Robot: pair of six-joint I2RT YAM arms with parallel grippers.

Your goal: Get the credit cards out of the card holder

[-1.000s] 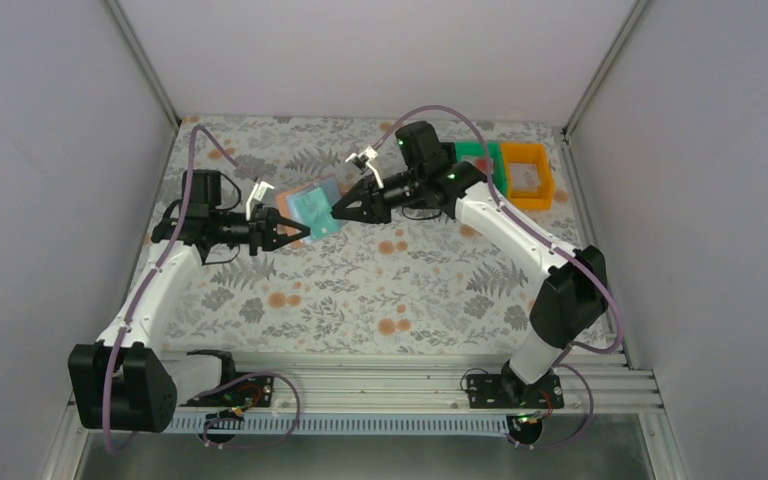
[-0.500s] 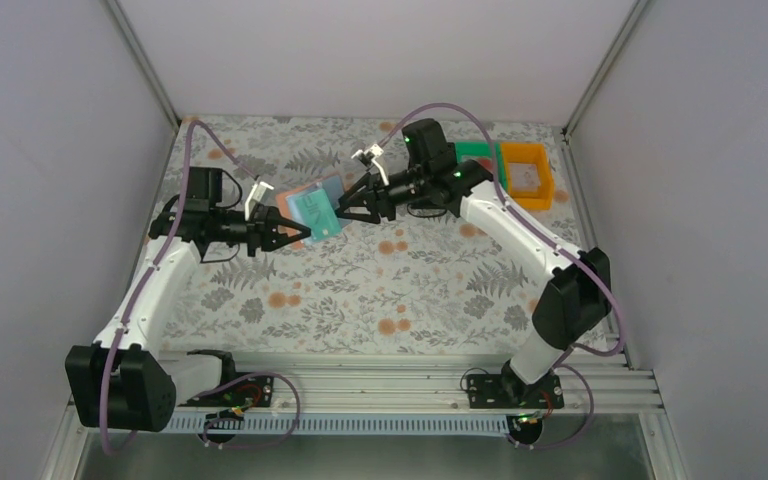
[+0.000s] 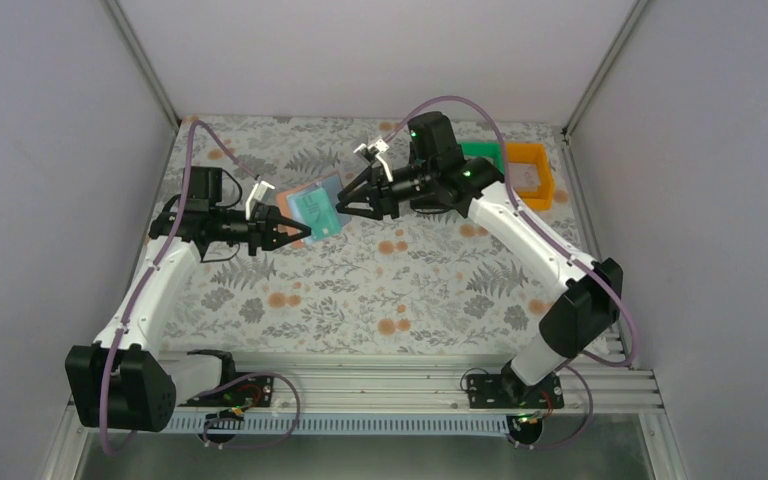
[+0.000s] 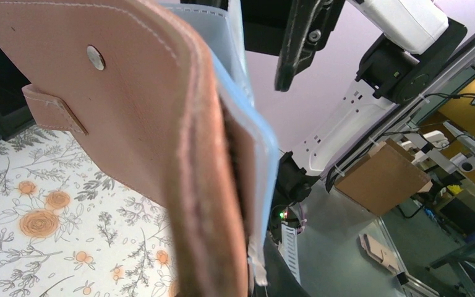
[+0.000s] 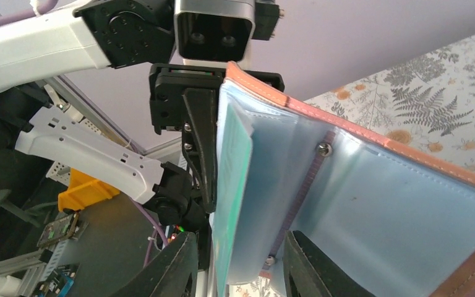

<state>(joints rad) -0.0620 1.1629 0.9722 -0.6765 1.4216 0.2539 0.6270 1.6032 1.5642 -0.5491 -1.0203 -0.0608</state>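
Left jaws clamped on card holder [image 3: 310, 212], right jaws parted astride teal card [image 5: 234, 179], contact unclear, card's bottom cropped.

Left pincer [image 3: 297, 233] grips card holder [image 3: 312, 207]; right pincer [image 3: 344, 205], jaws apart, at its edge.

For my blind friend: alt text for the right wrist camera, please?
The left hand pinches an open card holder, blue inside; a teal card sticks out of its pocket, between the open fingers of the right hand.
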